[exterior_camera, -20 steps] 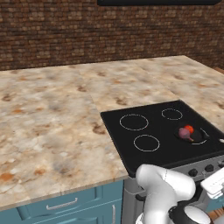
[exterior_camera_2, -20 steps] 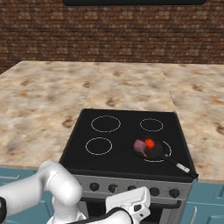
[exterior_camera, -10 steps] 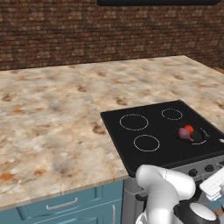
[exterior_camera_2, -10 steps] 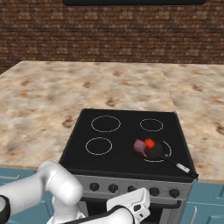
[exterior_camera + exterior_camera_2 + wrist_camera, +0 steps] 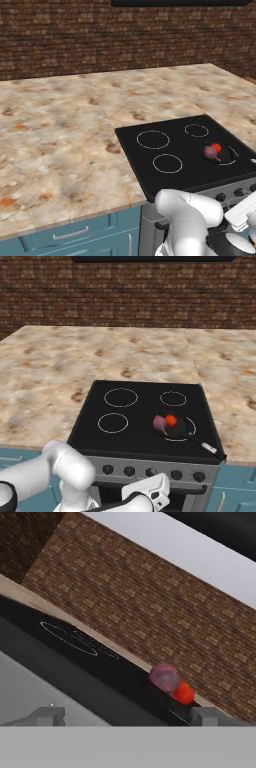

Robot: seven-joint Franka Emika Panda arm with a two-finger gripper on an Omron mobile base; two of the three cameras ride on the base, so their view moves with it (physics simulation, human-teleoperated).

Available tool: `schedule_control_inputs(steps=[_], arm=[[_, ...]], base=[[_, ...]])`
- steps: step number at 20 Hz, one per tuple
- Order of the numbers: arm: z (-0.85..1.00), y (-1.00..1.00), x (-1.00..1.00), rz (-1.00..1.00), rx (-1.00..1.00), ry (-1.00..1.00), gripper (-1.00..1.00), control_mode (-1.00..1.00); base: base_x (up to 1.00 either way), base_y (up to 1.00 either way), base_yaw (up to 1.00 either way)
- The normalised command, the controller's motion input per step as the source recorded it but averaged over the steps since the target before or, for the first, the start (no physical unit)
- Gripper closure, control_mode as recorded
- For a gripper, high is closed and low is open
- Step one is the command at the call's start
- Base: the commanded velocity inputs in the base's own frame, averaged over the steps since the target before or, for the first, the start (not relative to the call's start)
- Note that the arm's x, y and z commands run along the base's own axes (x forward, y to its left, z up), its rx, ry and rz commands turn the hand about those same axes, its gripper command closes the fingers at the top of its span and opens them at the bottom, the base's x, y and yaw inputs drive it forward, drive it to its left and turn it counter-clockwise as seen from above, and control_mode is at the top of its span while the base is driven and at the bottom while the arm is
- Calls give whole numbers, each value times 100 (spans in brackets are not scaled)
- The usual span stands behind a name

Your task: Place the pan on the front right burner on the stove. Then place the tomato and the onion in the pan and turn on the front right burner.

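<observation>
The pan [image 5: 174, 429] sits on the front right burner [image 5: 184, 430] of the stove [image 5: 125, 421], its black handle running off toward the front right corner. The tomato [image 5: 171, 420] and the onion [image 5: 159, 422] lie in the pan, touching each other, the onion on the left of the tomato as the right base camera sees them. From my hand camera I see the same pair low and side-on: the onion [image 5: 164, 676] in front and the tomato [image 5: 183, 693] just behind it, above the dark edge of the cooktop.

So I judge the placing steps done, and the step in hand is turning on the burner. My arm is folded low in front of the stove, and my hand looks up along its grey steel front at cooktop level. My gripper [image 5: 127, 716] is released, its two fingertips standing wide apart with nothing between them.

The knobs [image 5: 151, 472] run in a row across the steel front. Next I need to pick the knob that serves the front right burner; which one that is I cannot tell from here. Then I must line my fingers up either side of it, clench and twist.
</observation>
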Motion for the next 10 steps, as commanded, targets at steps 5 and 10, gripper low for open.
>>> schedule_control_inputs(steps=[5, 10], arm=[[-22, 0, 15, 0, 0, 0, -100, -100], [-28, 0, 14, 0, 0, 0, -100, -100]], base=[[0, 0, 0], [0, 0, 0]])
